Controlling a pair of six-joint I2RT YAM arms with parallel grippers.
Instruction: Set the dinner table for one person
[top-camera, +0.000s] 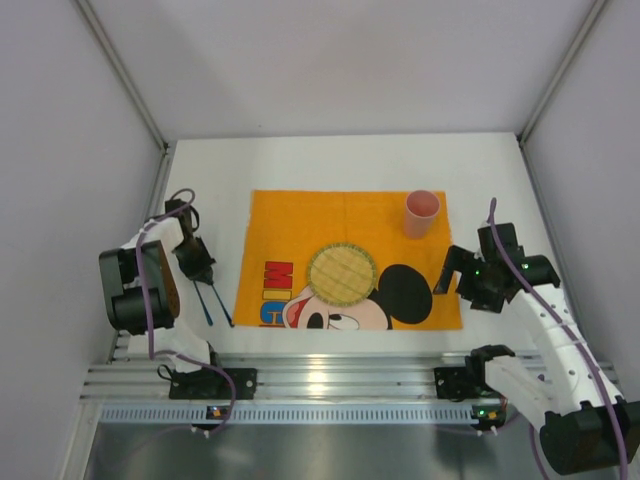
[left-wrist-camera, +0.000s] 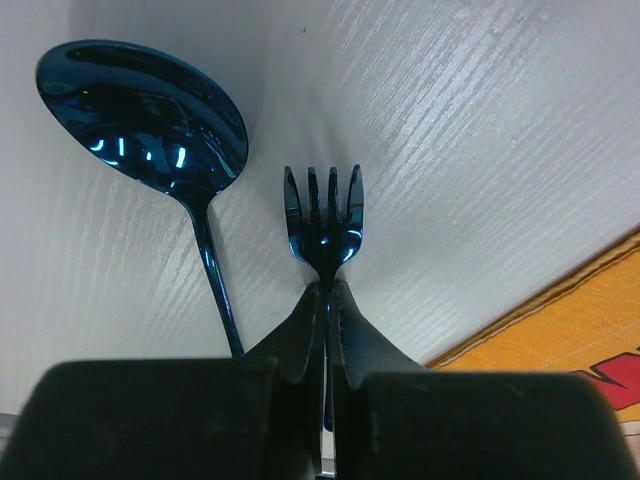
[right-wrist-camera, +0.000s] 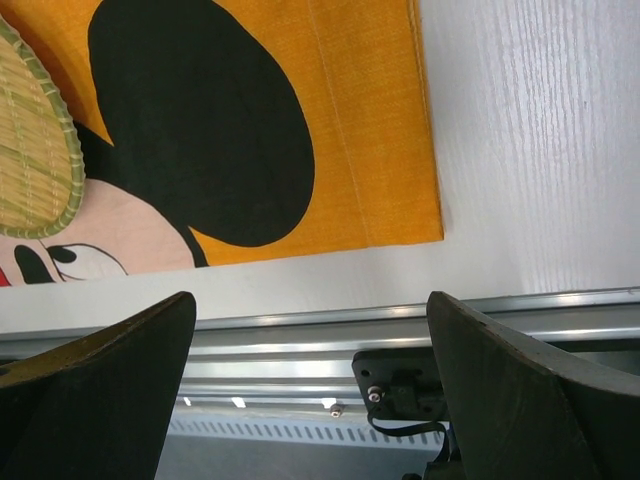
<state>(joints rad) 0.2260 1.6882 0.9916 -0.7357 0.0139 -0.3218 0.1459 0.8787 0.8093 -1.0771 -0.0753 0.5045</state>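
A dark blue fork (left-wrist-camera: 324, 215) lies on the white dinner table (top-camera: 350, 160), and my left gripper (left-wrist-camera: 327, 285) is shut on its neck just behind the tines. A matching blue spoon (left-wrist-camera: 145, 115) lies on the table to the fork's left, free of the fingers. From above, the left gripper (top-camera: 197, 265) points down at the tabletop left of the orange Mickey Mouse mat (top-camera: 300, 220). My right gripper (top-camera: 460, 275) hovers open over the mat's near right corner, and the right gripper (right-wrist-camera: 310, 300) has nothing between its fingers.
A round woven dish (top-camera: 342, 270) sits in the middle of the mat and a pink cup (top-camera: 421, 212) stands at its far right. A ribbed aluminium rail (top-camera: 330, 385) runs along the table's near edge. Grey walls close in the left, right and back.
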